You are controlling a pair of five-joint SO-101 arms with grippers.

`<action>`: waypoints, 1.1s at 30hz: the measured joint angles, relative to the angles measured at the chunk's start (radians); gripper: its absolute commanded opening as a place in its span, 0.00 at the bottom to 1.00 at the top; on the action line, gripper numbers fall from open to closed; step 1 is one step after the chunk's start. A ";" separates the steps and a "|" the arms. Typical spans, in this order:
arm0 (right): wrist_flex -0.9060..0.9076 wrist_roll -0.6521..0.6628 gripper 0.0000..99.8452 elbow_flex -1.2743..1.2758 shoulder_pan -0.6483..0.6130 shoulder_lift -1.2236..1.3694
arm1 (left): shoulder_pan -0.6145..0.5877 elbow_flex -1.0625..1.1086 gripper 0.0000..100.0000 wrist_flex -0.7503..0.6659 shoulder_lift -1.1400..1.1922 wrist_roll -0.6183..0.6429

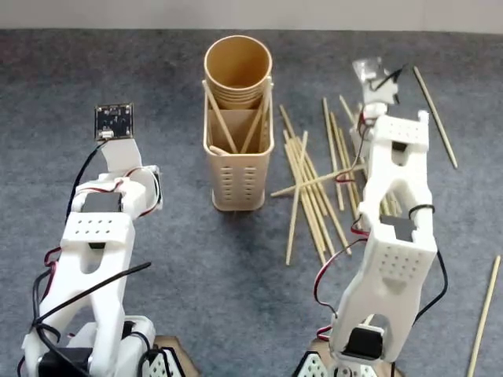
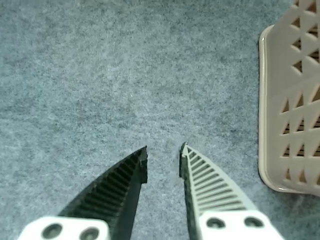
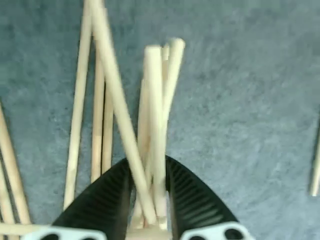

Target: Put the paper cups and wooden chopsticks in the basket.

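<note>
A beige slotted basket stands at the table's middle, with stacked paper cups in its far end and a few wooden chopsticks leaning inside. Many loose chopsticks lie on the grey cloth to its right. My right arm hangs over that pile. My right gripper is shut on a small bundle of chopsticks that sticks out past its fingertips. My left gripper is open over bare cloth, holding nothing, with the basket's wall beside it.
Single chopsticks lie apart at the far right and at the near right edge. The left arm stands left of the basket. Grey cloth covers the table in front of the basket.
</note>
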 measured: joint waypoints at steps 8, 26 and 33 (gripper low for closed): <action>0.101 -0.064 0.01 -0.201 0.002 0.000 | 0.000 0.000 0.14 0.000 0.000 0.000; 0.262 -0.249 0.01 -0.873 -0.124 0.000 | 0.000 0.000 0.14 -0.002 0.000 0.000; 0.264 -0.302 0.01 -1.162 -0.189 0.000 | 0.000 0.026 0.14 -0.060 0.000 0.000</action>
